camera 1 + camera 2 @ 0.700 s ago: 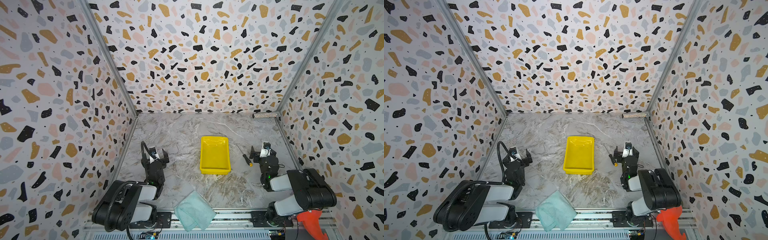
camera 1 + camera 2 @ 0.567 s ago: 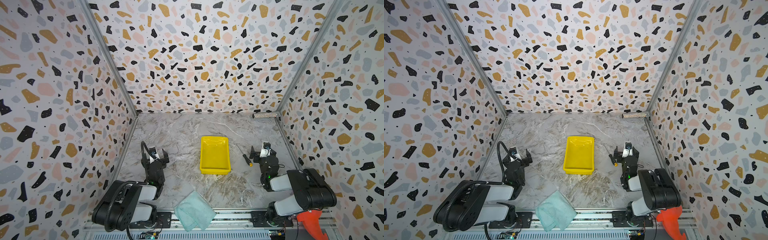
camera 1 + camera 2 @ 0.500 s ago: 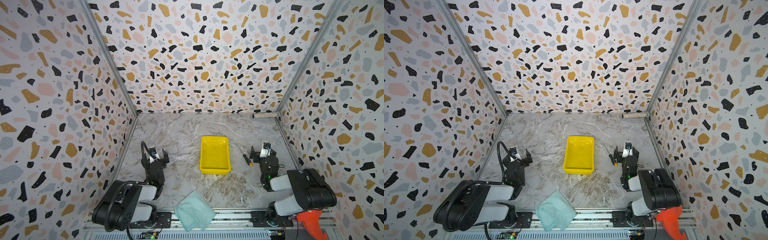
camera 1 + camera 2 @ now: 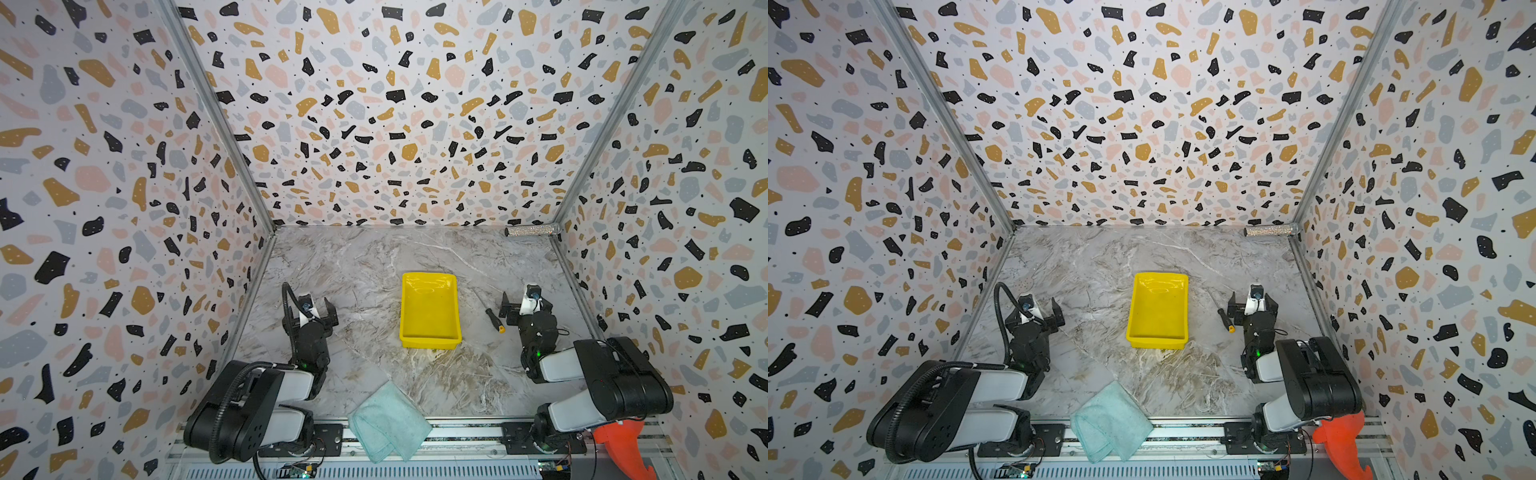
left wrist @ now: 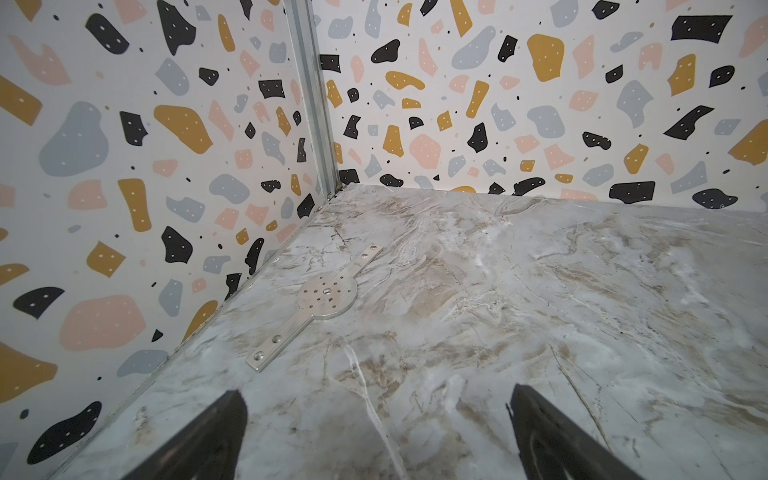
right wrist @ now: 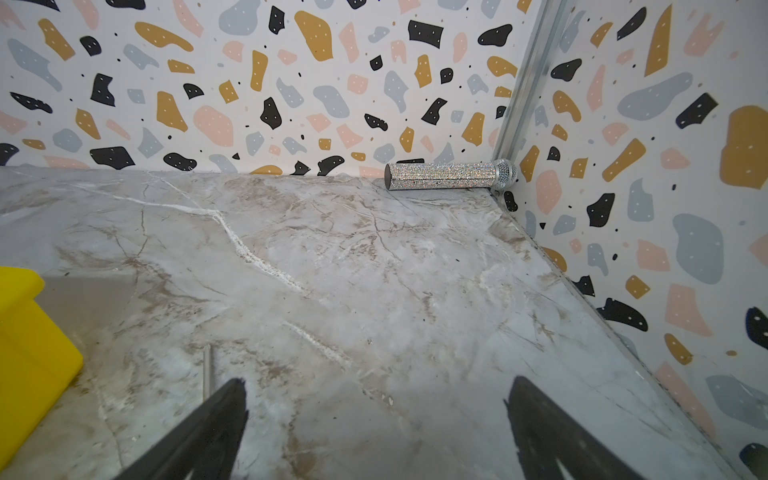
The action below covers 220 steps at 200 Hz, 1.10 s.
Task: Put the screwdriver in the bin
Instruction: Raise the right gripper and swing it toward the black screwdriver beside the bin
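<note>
The screwdriver (image 4: 494, 320) (image 4: 1225, 320), black-handled with a yellow butt cap, lies flat on the marble floor between the bin and my right gripper. Its thin shaft (image 6: 205, 370) shows just outside one finger in the right wrist view. The bin (image 4: 429, 307) (image 4: 1158, 309) (image 6: 29, 340) is a shallow yellow tray at mid floor with nothing in it. My right gripper (image 4: 525, 305) (image 4: 1252, 306) (image 6: 378, 379) rests low and open, right of the screwdriver, not touching it. Left of the bin, my left gripper (image 4: 309, 315) (image 5: 376, 390) is open over bare floor.
A glittery silver cylinder (image 4: 530, 230) (image 6: 449, 176) lies in the far right corner against the back wall. A folded pale green cloth (image 4: 388, 419) hangs over the front edge. A flat metal plate (image 5: 320, 301) lies by the left wall. Patterned walls close in three sides.
</note>
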### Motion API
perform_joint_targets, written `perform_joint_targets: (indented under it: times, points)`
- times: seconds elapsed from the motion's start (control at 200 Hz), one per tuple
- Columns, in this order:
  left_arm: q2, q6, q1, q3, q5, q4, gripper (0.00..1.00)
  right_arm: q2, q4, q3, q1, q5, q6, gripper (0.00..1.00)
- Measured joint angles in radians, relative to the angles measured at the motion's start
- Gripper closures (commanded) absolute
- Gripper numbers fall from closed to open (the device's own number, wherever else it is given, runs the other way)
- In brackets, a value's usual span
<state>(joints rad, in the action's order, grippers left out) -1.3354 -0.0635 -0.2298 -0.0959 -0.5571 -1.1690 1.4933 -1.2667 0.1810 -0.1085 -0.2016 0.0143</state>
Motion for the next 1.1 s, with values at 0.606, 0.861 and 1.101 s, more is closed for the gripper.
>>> perform_joint_targets:
  times: [0.606, 0.861, 1.101]
  points:
    - [0.000, 0.000, 0.000, 0.000, 0.000, 0.000, 0.00, 0.000, 0.000, 0.000, 0.000, 0.000, 0.000, 0.01]
    - [0.001, 0.001, 0.000, 0.000, 0.006, 0.000, 0.00, 0.000, 0.000, 0.000, 0.000, 0.000, 0.000, 0.01]
    - [0.182, -0.019, -0.019, -0.213, 0.012, 0.436, 0.00, -0.170, 0.029, -0.071, -0.094, -0.135, -0.024, 0.01]
